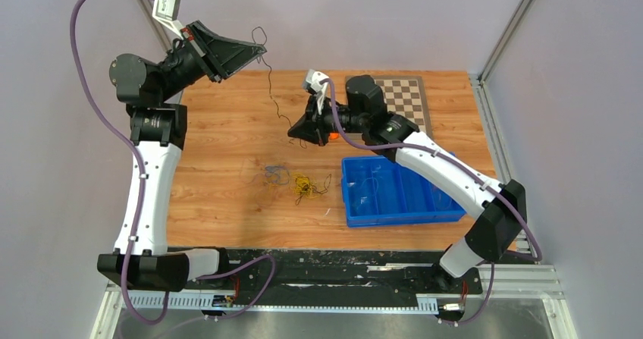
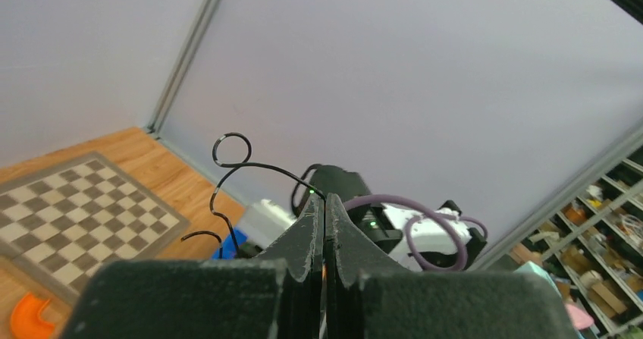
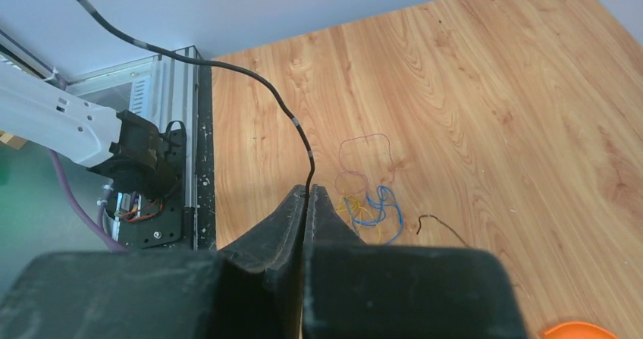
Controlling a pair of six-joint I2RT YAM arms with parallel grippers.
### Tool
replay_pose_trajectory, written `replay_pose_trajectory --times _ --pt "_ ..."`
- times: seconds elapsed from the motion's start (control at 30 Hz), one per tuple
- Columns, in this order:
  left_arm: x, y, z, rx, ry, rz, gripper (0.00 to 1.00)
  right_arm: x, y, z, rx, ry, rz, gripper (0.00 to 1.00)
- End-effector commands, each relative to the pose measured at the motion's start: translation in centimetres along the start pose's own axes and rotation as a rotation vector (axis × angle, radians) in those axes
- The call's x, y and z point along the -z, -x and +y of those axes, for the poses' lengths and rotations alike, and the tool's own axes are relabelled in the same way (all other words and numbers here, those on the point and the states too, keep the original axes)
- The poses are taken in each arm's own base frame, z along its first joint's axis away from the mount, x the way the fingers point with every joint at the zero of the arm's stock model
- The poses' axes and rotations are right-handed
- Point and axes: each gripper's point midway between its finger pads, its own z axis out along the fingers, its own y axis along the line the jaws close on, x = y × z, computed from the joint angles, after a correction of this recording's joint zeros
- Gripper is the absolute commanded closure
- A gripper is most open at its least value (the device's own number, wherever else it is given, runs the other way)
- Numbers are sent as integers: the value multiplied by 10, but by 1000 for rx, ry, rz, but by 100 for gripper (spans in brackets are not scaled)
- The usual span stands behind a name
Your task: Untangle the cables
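The other cables (image 1: 302, 186) lie heaped on the table (image 1: 227, 127); beyond, the right gripper (image 3: 309, 193) pinches the black cable (image 3: 311, 161) low; farthest, the left gripper (image 2: 324, 202) pinches its top; pulling apart might overstretch it or let it slip free.

I'm running a robotics lab cell: pale panel walls (image 1: 379, 13) on aluminium framing (image 1: 509, 28) enclose my wooden bench (image 1: 227, 127), with cluttered storage shelves (image 2: 599, 255) at four o'clock in the left wrist view.
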Motion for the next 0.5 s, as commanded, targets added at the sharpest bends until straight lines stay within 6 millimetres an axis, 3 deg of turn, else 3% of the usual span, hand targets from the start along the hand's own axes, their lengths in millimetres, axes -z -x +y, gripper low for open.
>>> replay_pose_trajectory --times 0.0,0.07,0.1,0.13,0.2,0.23,0.3,0.37,0.4,0.47 --pt "14 4 21 5 137 -34 100 31 58 23 111 14 -133 100" --pt "33 -3 67 7 352 -41 100 47 76 31 148 3 -174 100" --pt "48 -16 99 -17 488 -11 100 56 88 36 169 -5 -201 100" --pt "56 -28 115 -26 535 28 100 64 101 41 192 -13 -229 100" --pt "72 -72 153 -47 619 194 100 84 133 51 233 -38 -301 100" --pt "81 -98 169 36 650 275 100 92 146 54 239 -51 -331 100" --pt "82 -149 178 126 607 428 100 104 167 59 243 -72 -379 100" --pt "76 -191 168 162 486 555 100 111 183 58 235 -103 -415 100" --pt "70 -214 151 148 366 626 100 112 186 56 219 -113 -426 100" --pt "65 -236 128 140 243 681 100 112 188 52 192 -125 -433 100"
